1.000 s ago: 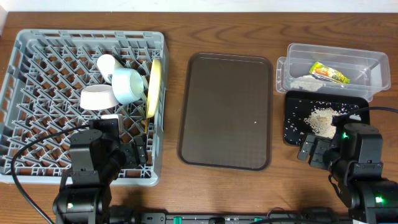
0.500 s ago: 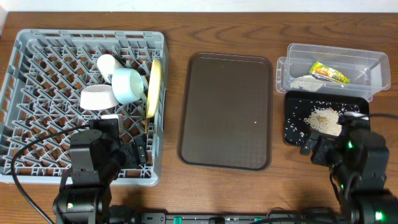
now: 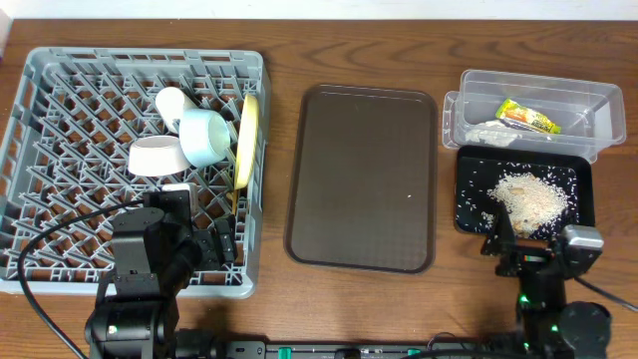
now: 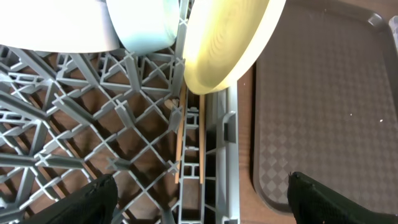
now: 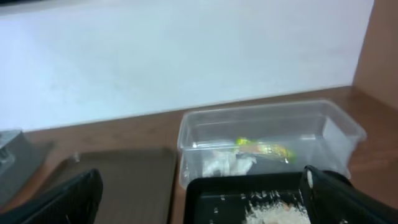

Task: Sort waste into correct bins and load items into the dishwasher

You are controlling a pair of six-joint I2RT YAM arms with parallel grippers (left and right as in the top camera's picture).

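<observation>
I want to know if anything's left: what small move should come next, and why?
Probably just draw the open left gripper back from the rack: the wrapper lies in the tub, rice in the black tray, and the plate, bowls, cup and chopsticks are all racked.

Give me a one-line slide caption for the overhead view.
Plate, blue bowl, white bowl and cup in the dish rack; snack wrapper in clear tub, rice on black tray.

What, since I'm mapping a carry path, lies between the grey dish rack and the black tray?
The dark-brown serving tray lies between the dish rack and the black tray, with strips of table showing on either side. The overhead view shows it.
</observation>
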